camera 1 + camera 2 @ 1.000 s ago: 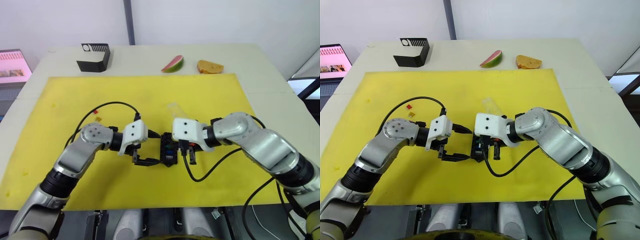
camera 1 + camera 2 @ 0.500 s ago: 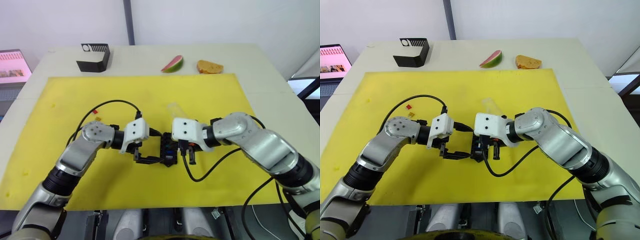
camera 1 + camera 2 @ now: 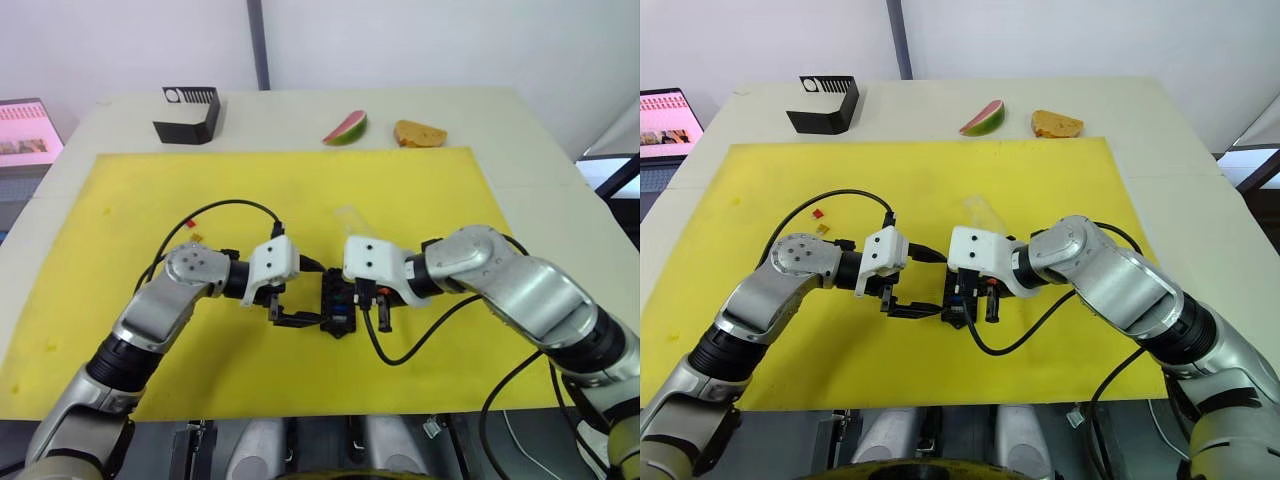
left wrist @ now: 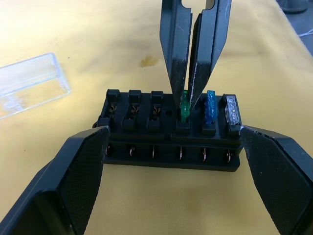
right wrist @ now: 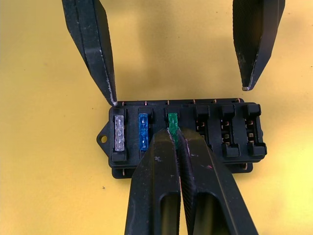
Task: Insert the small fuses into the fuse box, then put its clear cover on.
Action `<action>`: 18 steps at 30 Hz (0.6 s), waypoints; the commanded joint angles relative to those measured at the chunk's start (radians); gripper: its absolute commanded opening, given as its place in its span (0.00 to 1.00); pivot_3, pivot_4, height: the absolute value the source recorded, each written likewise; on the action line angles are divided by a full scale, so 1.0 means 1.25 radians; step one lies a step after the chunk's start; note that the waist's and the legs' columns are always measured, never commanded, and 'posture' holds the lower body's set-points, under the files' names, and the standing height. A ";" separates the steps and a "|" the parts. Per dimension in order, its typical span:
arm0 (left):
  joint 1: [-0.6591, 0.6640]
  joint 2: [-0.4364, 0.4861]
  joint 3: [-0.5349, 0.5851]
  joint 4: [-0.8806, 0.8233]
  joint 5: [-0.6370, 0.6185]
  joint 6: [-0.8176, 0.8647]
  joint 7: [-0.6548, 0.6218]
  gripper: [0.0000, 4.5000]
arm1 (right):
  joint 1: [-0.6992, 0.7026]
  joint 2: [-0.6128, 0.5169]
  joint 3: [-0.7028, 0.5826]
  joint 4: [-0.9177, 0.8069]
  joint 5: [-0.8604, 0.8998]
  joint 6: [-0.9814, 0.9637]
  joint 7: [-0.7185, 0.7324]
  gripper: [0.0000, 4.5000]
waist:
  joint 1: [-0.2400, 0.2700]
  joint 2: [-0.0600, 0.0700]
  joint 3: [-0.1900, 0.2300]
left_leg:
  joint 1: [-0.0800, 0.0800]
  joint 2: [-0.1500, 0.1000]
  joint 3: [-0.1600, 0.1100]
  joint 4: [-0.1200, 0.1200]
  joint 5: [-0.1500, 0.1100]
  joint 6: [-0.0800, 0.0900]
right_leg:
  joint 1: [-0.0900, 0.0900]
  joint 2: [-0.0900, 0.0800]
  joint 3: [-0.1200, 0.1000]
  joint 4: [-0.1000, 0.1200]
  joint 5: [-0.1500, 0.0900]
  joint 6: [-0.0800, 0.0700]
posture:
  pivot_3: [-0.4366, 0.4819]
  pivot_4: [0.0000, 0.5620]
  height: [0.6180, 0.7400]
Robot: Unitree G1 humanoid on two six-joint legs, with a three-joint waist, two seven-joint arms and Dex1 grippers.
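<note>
The black fuse box (image 3: 338, 305) lies on the yellow mat. A whitish fuse (image 5: 119, 134), a blue fuse (image 5: 143, 132) and a green fuse (image 5: 172, 121) stand side by side in one row; the other slots (image 4: 132, 100) look empty. My right gripper (image 5: 174, 134) is shut on the green fuse (image 4: 185, 105), which stands in its slot. My left gripper (image 4: 173, 131) is open, one finger at each end of the box (image 4: 171, 147). The clear cover (image 4: 29, 83) lies on the mat just beyond the box. A red fuse (image 3: 818, 213) and an amber fuse (image 3: 824, 229) lie loose at the left.
On the table beyond the yellow mat (image 3: 130, 190) stand a bigger black holder (image 3: 187, 113), a watermelon slice (image 3: 345, 127) and a piece of bread (image 3: 420, 133). A screen (image 3: 25, 130) sits at the far left. Black cables loop over the mat beside both wrists.
My left gripper has moved a little to the right, closer in around the fuse box. The right gripper stays at the box with the green fuse.
</note>
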 commanded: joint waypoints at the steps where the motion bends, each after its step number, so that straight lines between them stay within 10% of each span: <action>1: 0.003 0.004 0.011 -0.016 0.001 -0.013 -0.001 0.99 | 0.002 -0.001 0.012 0.001 -0.015 -0.022 -0.011 0.00 | 0.000 0.000 0.000 | 0.000 0.000 0.000 0.000 0.000 0.000 | 0.000 0.000 0.000 0.000 0.000 0.000 | 0.48 0.27 1.00; 12: 0.000 0.004 0.012 -0.011 0.002 -0.016 -0.002 0.99 | -0.007 -0.002 -0.011 0.009 -0.004 -0.034 -0.009 0.00 | -0.001 0.000 0.000 | 0.000 0.000 0.000 0.000 0.000 0.000 | 0.000 0.000 0.000 0.000 0.000 0.000 | 0.48 0.27 1.00; 18: -0.004 0.006 0.014 0.003 0.003 -0.026 -0.011 1.00 | -0.033 -0.005 -0.093 0.005 0.055 -0.011 0.013 0.41 | 0.000 0.000 0.000 | 0.000 0.000 0.000 0.000 0.000 0.000 | 0.000 0.000 0.000 0.000 0.000 0.000 | 0.48 0.27 1.00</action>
